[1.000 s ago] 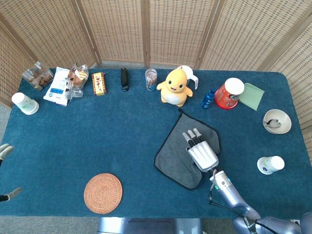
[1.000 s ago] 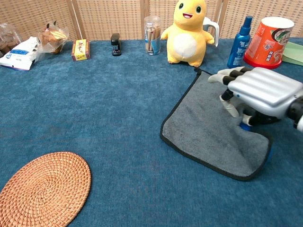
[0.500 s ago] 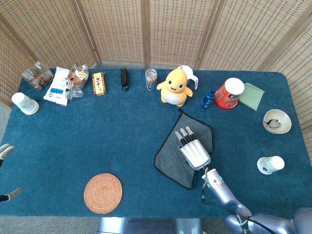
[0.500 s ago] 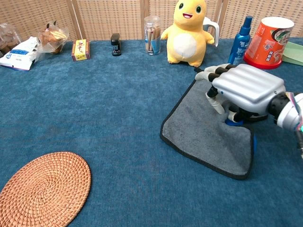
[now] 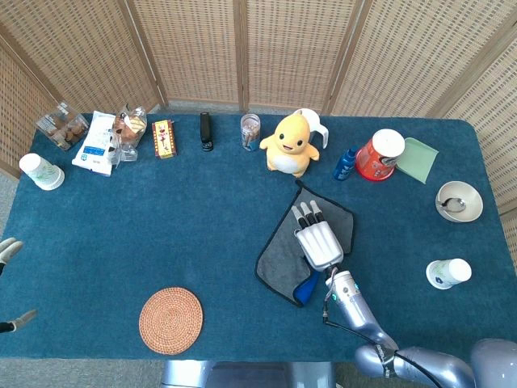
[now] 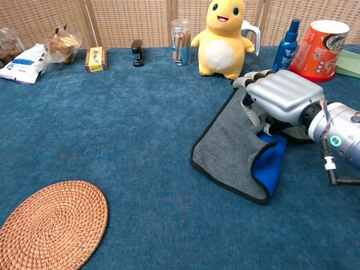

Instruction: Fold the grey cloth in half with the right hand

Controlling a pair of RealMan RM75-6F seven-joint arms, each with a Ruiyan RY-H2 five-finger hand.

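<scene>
The grey cloth lies right of the table's middle, just in front of the yellow plush toy. My right hand grips the cloth's right edge and holds it folded over the rest. The blue underside shows at the near corner where the edge is turned over. The hand's back hides the part of the cloth beneath it. Only the fingers of my left hand show at the far left edge of the head view, apart and holding nothing.
A woven coaster lies front left. Behind the cloth stand a blue spray bottle, a red tub and a jar. A bowl and a paper cup sit right. Snack packs line the back left.
My right hand has moved left and away from me, dragging the cloth's right edge with it. The fold has grown and the blue underside has come into view.
</scene>
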